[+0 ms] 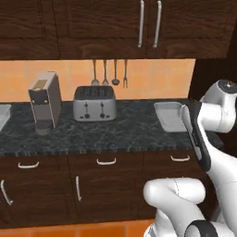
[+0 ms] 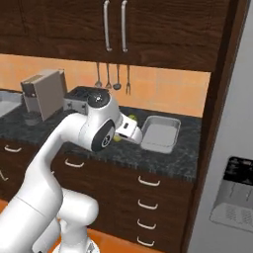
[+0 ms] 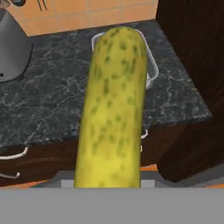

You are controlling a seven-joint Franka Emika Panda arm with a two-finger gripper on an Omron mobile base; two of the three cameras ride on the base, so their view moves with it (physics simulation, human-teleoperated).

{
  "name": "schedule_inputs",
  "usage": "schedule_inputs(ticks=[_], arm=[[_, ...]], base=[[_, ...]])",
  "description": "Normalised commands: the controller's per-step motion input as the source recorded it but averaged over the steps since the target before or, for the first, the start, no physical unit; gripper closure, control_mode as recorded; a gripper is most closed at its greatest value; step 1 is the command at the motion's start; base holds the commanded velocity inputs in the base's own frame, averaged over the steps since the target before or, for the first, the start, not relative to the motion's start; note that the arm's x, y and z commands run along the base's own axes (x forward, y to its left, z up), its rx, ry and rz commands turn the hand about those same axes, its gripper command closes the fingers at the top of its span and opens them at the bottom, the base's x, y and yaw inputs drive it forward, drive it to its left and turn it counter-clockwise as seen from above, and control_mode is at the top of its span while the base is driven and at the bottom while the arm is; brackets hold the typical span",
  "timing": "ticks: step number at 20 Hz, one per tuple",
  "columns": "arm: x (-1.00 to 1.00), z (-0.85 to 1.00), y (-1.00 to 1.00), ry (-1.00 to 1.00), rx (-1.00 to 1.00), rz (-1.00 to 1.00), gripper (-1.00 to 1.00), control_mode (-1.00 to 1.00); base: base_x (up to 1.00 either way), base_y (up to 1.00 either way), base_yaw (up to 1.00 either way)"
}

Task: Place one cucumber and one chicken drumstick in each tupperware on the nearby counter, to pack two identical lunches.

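Up the middle of the hand view, the gripper [image 2: 120,129] is shut tight on a cucumber [image 3: 113,109] — carrying step. Next, over the tupperware [image 2: 159,133], then let go.

Tupperware [image 3: 151,57] and gripper fingertips largely hidden behind cucumber [image 3: 113,109]

The white Franka arm with dark joints [image 2: 94,129] rises from its base, bends at a raised elbow and reaches forward at counter height. Its two-finger gripper [image 2: 129,129] is clamped on a yellow-green speckled cucumber [image 3: 113,109], which runs lengthwise along the hand view.
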Motion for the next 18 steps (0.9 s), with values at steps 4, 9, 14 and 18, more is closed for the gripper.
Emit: schedule_inputs(ticks=[4,9,14,18], arm=[[0.00,0.00,0.00,0.00,0.00,0.00,1.00,1.00],[0.40,-0.21,-0.29,0.03,0.01,-0.01,1.00,-1.00],[1.00,-0.97,-0.17,0.03,0.02,0.00,1.00,-1.00],[1.00,-0.96,0.36,0.02,0.00,0.00,1.00,-1.00]], base=[[0.89,-0.36,-0.06],[0.40,-0.59,-0.05],[0.00,0.00,0.00],[0.00,0.00,0.00]])
